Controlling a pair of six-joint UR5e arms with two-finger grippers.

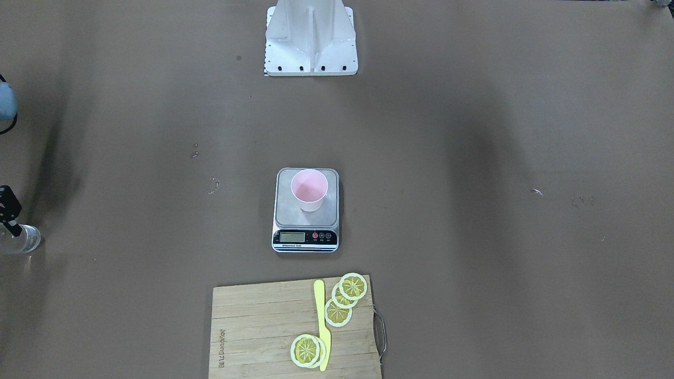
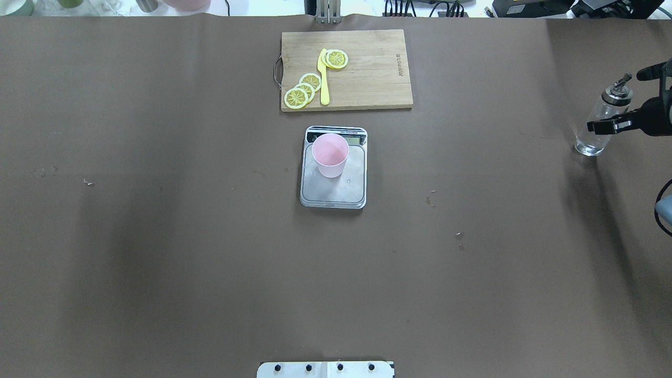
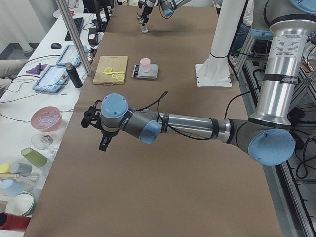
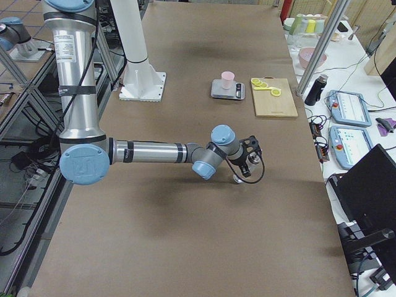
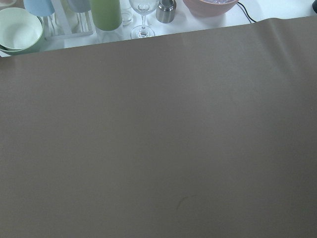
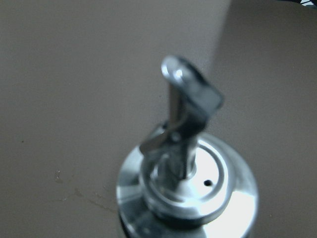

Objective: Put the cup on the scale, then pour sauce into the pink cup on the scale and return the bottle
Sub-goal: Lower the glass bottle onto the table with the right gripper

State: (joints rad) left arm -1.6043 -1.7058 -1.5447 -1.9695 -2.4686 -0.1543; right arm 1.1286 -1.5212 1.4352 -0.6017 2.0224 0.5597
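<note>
Table cover (image 2: 157, 236): uniform matt brown.
Cup (image 2: 330, 155): pale pink.
Scale (image 1: 288, 213): grey steel platform; black front strip edged in white; grey-green display; red button.
Bottle (image 2: 593, 140): clear glass, chrome cap.
Cutting board (image 2: 367, 68): light wood, lengthwise grain.
Lemon slices (image 2: 296, 97): yellow flesh with radial segment lines, pale rims.
Knife (image 2: 324, 79): yellow.
Left arm (image 3: 192, 126): silver tubes, light blue joint caps.
</note>
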